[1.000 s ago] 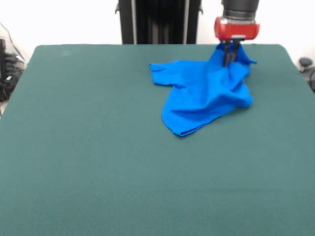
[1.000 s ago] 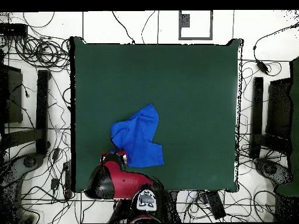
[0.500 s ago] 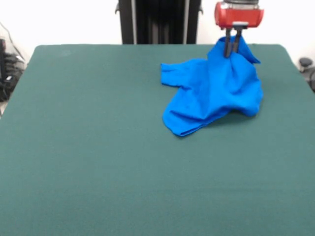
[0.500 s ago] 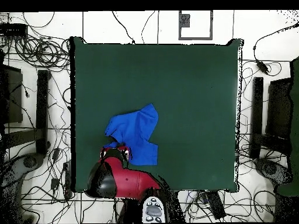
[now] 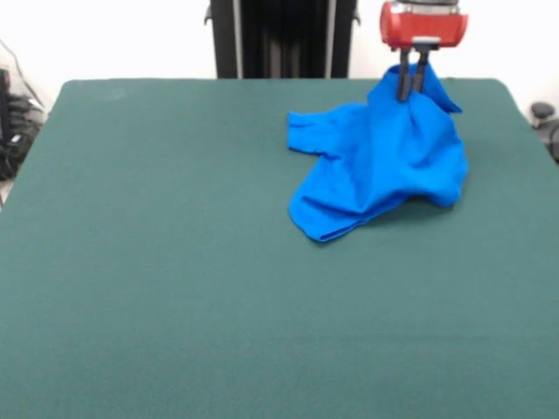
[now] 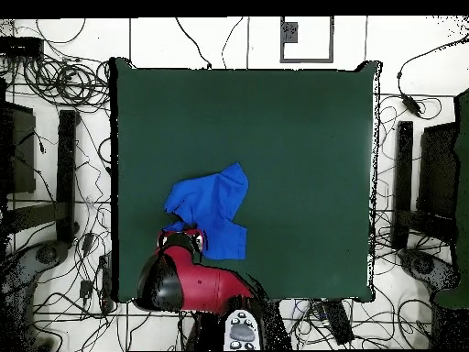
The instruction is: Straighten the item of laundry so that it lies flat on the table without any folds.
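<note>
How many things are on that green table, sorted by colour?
Blue: 1, the T-shirt, bunched, with one part pinched and lifted by the gripper.
Red and black: 0, the gripper itself is above the table, jaws closed on the cloth.
Green: 0, not counting the table.
Total: 1.
</note>
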You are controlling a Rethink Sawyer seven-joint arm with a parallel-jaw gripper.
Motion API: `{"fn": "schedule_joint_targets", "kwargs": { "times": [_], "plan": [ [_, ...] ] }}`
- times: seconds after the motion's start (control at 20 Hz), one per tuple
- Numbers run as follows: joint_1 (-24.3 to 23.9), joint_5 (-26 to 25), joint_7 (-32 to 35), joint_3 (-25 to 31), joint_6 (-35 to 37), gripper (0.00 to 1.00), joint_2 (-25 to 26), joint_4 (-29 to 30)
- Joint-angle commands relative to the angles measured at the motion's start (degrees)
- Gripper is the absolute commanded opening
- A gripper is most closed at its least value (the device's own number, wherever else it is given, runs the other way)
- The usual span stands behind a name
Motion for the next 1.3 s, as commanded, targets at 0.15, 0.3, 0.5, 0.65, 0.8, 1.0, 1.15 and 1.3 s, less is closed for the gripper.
{"fn": "schedule_joint_targets", "kwargs": {
  "times": [0.15, 0.3, 0.5, 0.65, 0.8, 1.0, 1.15, 1.3],
  "plan": [
    [0.8, 2.9, 14.0, 3.6, 0.4, 0.0, 3.9, -1.5],
    [1.2, 3.1, 14.4, 3.7, -0.4, 0.0, 4.9, -1.9],
    [1.6, 3.6, 15.1, 3.9, -1.4, 0.0, 5.8, -1.9],
    [1.8, 3.9, 15.1, 3.9, -1.5, 0.0, 6.6, -2.6],
    [1.9, 4.0, 15.2, 3.8, -1.5, 0.0, 6.5, -2.6],
    [2.7, 4.6, 15.3, 3.6, -1.4, 0.0, 6.7, -2.9],
    [2.9, 4.9, 15.2, 3.5, -1.4, 0.0, 7.0, -3.3],
    [3.0, 5.0, 15.2, 3.4, -1.6, 0.0, 7.0, -3.3]
  ]
}}
